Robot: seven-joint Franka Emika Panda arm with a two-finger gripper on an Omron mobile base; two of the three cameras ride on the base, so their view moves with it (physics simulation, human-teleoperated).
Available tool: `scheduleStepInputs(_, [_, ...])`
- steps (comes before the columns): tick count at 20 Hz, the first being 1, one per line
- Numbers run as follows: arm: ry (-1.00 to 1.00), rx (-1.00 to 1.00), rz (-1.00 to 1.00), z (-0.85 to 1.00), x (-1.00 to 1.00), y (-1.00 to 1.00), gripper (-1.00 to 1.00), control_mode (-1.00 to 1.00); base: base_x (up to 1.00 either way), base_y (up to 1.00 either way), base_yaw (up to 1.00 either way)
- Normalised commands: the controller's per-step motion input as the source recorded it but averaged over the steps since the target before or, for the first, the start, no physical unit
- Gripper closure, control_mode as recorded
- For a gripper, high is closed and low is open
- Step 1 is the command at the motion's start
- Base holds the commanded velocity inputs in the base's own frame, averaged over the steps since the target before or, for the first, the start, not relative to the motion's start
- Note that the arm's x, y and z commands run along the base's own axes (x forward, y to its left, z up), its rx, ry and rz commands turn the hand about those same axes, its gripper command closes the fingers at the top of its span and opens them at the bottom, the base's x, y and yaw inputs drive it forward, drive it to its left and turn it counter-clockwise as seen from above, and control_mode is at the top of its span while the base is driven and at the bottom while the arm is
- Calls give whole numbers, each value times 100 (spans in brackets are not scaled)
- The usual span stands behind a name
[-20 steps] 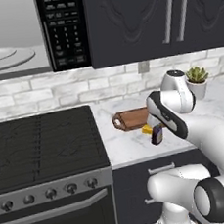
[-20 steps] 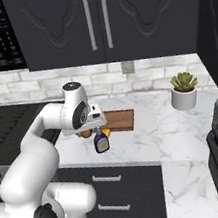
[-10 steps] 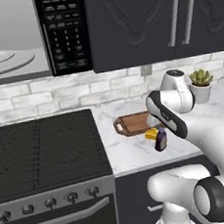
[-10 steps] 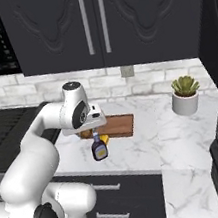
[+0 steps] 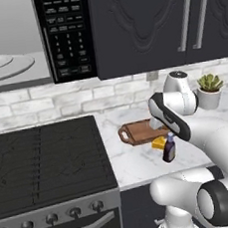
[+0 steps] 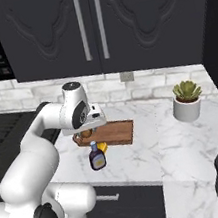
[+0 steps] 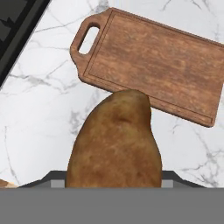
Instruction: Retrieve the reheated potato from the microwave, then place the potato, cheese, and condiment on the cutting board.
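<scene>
Over the marble counter (image 7: 35,131), just short of the cutting board (image 7: 153,65), I've got the potato (image 7: 114,144) pinched betw. the gripper (image 6: 87,133) fingers, held clear of the surface. In the hand view its long axis runs up the frame, narrow end toward the board's near edge, fat end down at the fingers. The board lies empty, handle end toward the stove (image 5: 46,159). The cheese (image 5: 159,143) sits on the counter beside the board's near edge, w/ the condiment (image 5: 169,148) upright just in front of it. Microwave (image 5: 22,41) stands open, turntable bare. Vs. half a sec ago both base views have slid: cabinets and plant sit elsewhere in frame, so that's the base driving, not the objs. Arm pose reads unchanged: elbow folded, forearm reaching over the counter, hand pointing down at the board's stove-side end.
</scene>
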Motion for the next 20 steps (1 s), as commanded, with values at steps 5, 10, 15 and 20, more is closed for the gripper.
scheduleStepInputs(5, [0,0,0,0,0,0,100,100,39,-2,0])
scheduleStepInputs(10, [0,0,0,0,0,0,100,100,45,0,0])
scheduleStepInputs(15, [0,0,0,0,0,0,100,100,11,0,0])
scheduleStepInputs(20, [0,0,0,0,0,0,100,100,0,0,0])
